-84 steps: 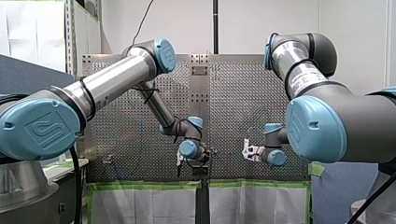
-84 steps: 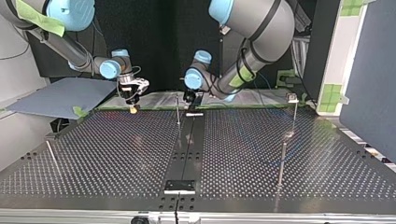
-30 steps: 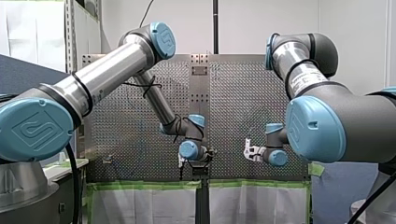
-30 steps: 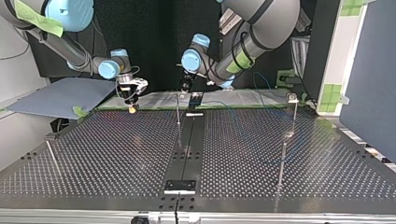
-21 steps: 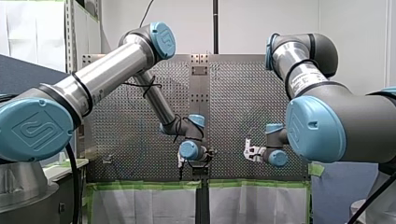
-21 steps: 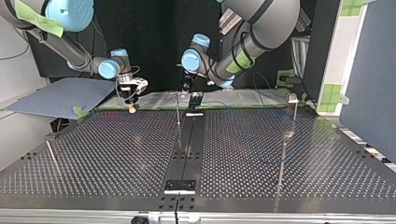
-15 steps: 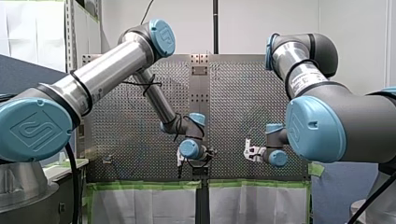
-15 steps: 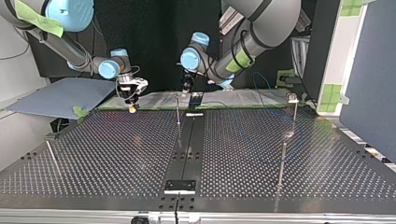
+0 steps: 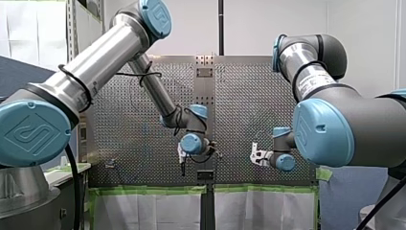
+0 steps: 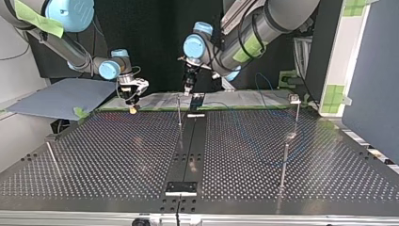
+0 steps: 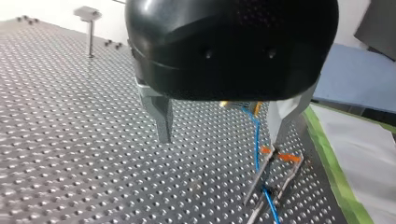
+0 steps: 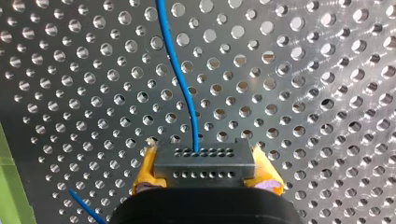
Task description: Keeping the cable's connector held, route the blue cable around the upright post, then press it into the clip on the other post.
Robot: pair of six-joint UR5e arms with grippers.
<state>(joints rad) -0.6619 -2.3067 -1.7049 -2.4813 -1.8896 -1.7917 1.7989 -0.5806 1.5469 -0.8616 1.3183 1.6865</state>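
Observation:
My right gripper (image 12: 204, 179) is shut with its yellow pads on the dark connector block (image 12: 204, 163). The blue cable (image 12: 180, 79) leaves the connector and runs over the perforated table. In the top view my right gripper (image 10: 133, 107) hangs at the left, near the table's far edge. My left gripper (image 11: 219, 142) is open and empty, its metal fingers (image 11: 160, 119) wide apart above the plate. The blue cable (image 11: 255, 140) passes beside one finger and down along a thin post with orange marks (image 11: 268, 170). In the top view my left gripper (image 10: 189, 87) hovers above the middle post (image 10: 179, 112).
A post with a flat head (image 10: 295, 100) stands at the top view's right, with a plain post (image 10: 283, 165) nearer the camera. A thin leaning rod (image 10: 51, 157) is at the left. A dark strip with a block (image 10: 181, 188) runs down the table's middle.
My left arm has lifted its open gripper up from the table beside the middle post, and its elbow has risen. My right arm and the connector have stayed still.

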